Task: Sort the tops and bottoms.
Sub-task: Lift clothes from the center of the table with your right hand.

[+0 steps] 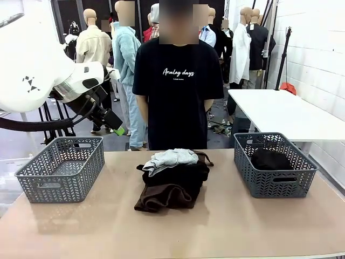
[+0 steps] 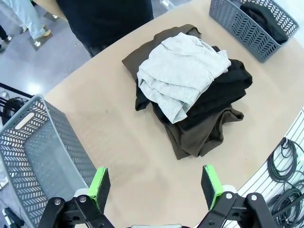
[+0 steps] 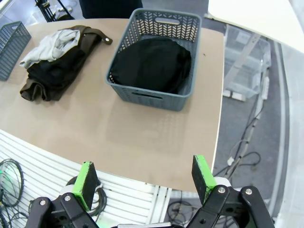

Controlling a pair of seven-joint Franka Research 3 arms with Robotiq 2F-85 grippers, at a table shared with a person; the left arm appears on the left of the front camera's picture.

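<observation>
Both pairs of fingers stand wide and hold nothing. The left fingers (image 2: 99,186) hang above the bench (image 2: 118,123), and the pile (image 2: 199,95) lies straight ahead of them and a little to the right, well apart. The left basket (image 2: 33,156) sits close on their left side.

The pile's long axis runs away from the fingers, roughly square to the line between the two pads. On top lies the grey top (image 2: 183,73), crumpled with no clear axis. Black cloth (image 2: 232,88) is under it, and the brown garment (image 2: 199,137) at the bottom reaches nearest the fingers.

The right fingers (image 3: 87,183) hover off the near edge of the bench. The right basket (image 3: 156,97) with a black garment (image 3: 152,64) is ahead of them, and the pile is far off to their upper left. The left arm looks the nearer one for the grey top.

It is hard to tell whether the black cloth in the pile is one piece or two. Which pieces are tops and which bottoms is unclear, as is how the layers are tangled.
</observation>
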